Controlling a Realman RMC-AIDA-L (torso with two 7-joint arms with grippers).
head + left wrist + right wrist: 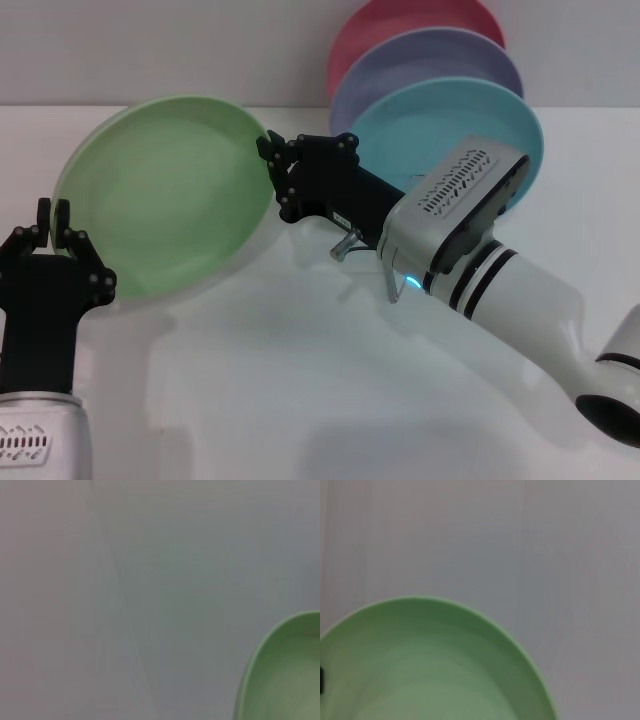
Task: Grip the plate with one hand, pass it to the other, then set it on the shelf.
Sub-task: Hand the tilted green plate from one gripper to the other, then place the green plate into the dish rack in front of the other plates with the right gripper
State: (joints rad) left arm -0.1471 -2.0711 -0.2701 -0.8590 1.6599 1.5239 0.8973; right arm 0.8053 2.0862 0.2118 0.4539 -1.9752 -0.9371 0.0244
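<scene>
From the head view we see our right gripper (268,160) clamped on the plate (165,190), lifted near the bench's left edge; our left gripper (52,218) holds the plate too. Wrist views show only plate rim.

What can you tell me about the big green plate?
The round, smooth, light green plate is empty and shiny, with a raised rim. It is tilted up above the white table. The right hand pinches its rim on one side; the left hand holds its opposite edge.
</scene>
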